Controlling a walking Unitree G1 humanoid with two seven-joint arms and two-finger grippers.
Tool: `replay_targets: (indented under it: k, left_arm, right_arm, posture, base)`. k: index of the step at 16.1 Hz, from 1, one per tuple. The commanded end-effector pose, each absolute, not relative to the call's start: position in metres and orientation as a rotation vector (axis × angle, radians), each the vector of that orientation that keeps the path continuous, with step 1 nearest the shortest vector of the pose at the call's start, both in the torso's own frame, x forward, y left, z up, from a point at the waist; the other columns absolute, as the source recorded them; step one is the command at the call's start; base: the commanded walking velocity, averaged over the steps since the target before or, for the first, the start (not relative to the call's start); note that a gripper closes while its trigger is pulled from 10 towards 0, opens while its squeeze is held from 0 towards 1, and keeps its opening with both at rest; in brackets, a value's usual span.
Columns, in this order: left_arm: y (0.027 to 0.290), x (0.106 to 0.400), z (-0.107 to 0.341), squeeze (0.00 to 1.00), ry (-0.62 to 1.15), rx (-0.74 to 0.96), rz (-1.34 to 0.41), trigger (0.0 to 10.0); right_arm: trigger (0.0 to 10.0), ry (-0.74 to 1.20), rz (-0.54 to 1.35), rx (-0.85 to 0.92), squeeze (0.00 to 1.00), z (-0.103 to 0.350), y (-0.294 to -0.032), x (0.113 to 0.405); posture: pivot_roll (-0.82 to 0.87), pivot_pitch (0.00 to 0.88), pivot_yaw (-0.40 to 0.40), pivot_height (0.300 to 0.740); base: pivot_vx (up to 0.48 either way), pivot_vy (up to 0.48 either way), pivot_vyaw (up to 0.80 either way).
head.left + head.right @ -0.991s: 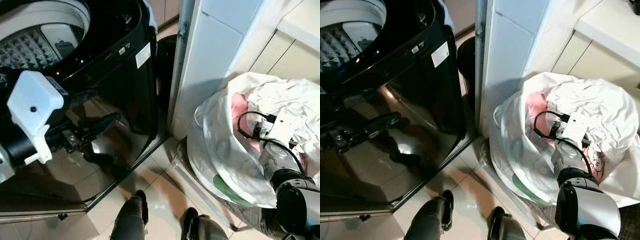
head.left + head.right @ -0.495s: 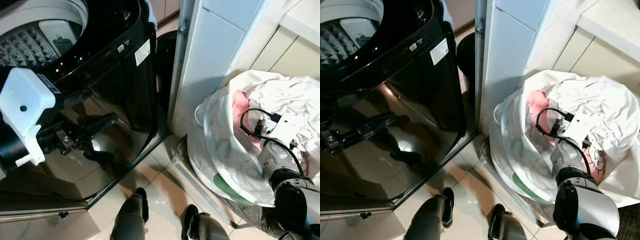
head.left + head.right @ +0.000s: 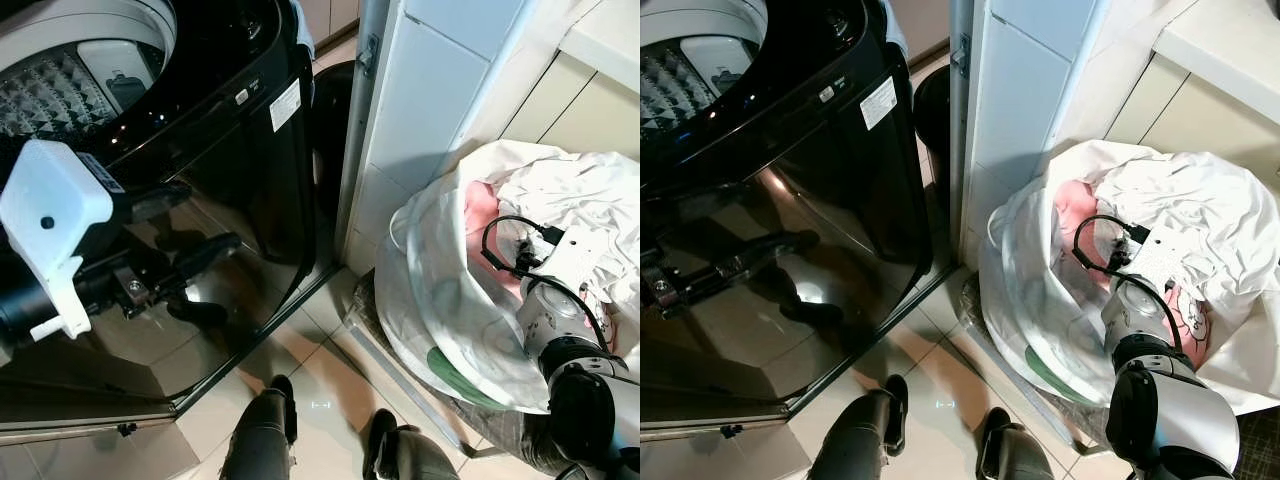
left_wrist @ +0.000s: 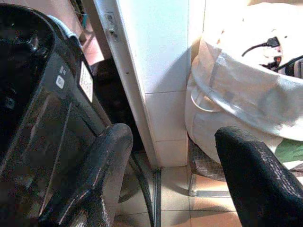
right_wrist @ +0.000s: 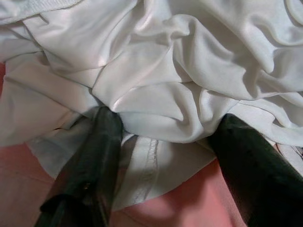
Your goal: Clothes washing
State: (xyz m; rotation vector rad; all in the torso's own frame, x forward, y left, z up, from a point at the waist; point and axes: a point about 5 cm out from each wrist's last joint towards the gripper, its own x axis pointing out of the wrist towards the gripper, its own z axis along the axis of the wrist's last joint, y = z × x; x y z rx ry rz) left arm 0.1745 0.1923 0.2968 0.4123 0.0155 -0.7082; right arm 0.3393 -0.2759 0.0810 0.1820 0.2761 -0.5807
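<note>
While the left gripper (image 4: pixel 170 175) hangs spread and empty beside the washing machine (image 3: pixel 200 150), the right gripper (image 5: pixel 163 156) is down in the laundry bag (image 3: pixel 1040 300), fingers wide astride a white garment (image 5: pixel 189 71) over pink cloth (image 5: pixel 156 213). Picking up laundry; closing comes next.

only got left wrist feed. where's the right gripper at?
Observer: Down in the white laundry bag, right gripper open, its black fingers astride a fold of crumpled white cloth.
Operator: anything else in there?
Observer: A pink garment lies under the white one.
Operator: washer ready?
Observer: The glossy black top-loading washing machine has its silver drum uncovered; the left gripper hangs open by its front panel.
</note>
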Motion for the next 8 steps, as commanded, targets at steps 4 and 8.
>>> replay_targets:
  k: [4, 8]
  left_arm:
    - [0.1819, 0.1633, 0.2934, 0.00, 0.042, 0.442, -0.786, 10.0]
    - [0.1805, 0.1623, 0.2934, 0.00, 0.045, 0.440, -0.793, 10.0]
  right_arm:
    - [0.0, 0.281, -0.593, 0.206, 0.00, 0.0773, -0.2788, 0.3358]
    - [0.0, 0.282, -0.589, 0.210, 0.00, 0.0766, -0.2793, 0.3351]
  posture:
    - [0.58, 0.320, 0.023, 0.740]
    - [0.57, 0.314, 0.022, 0.740]
  base:
    - [0.000, 0.000, 0.00]
    - [0.000, 0.000, 0.00]
